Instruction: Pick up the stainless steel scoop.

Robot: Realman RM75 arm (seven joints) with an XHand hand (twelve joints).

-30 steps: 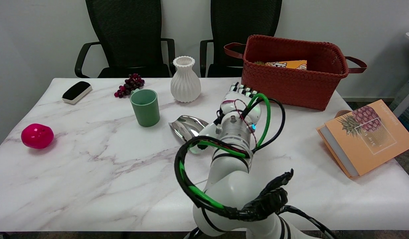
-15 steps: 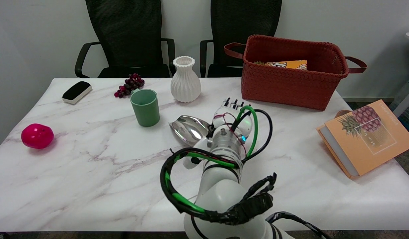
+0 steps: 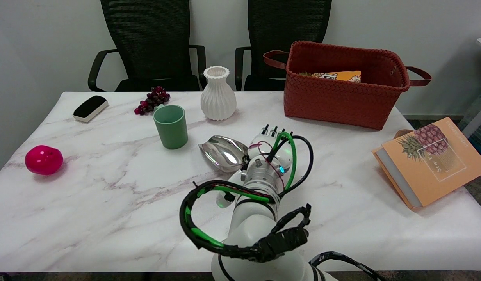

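The stainless steel scoop (image 3: 223, 153) lies on the marble table (image 3: 88, 195) near the middle, its shiny bowl facing up and to the left. Its handle end runs under my right hand (image 3: 268, 141), which sits low right beside the bowl's right edge. The wrist and its green and black cables cover most of the hand. Only the backs of the fingers (image 3: 274, 130) show at its far side. Whether they grip the handle is hidden.
A green cup (image 3: 170, 126) stands just left of the scoop, with a white vase (image 3: 218, 93) and grapes (image 3: 152, 99) behind it. A red woven basket (image 3: 344, 84) is at the back right, a pineapple book (image 3: 430, 160) at right, a pink ball (image 3: 43, 159) and an eraser (image 3: 90, 108) at left.
My right hand has drawn back toward the near side and left, and sunk lower, ending right against the scoop's handle end. The scoop's bowl has stayed in about the same place.
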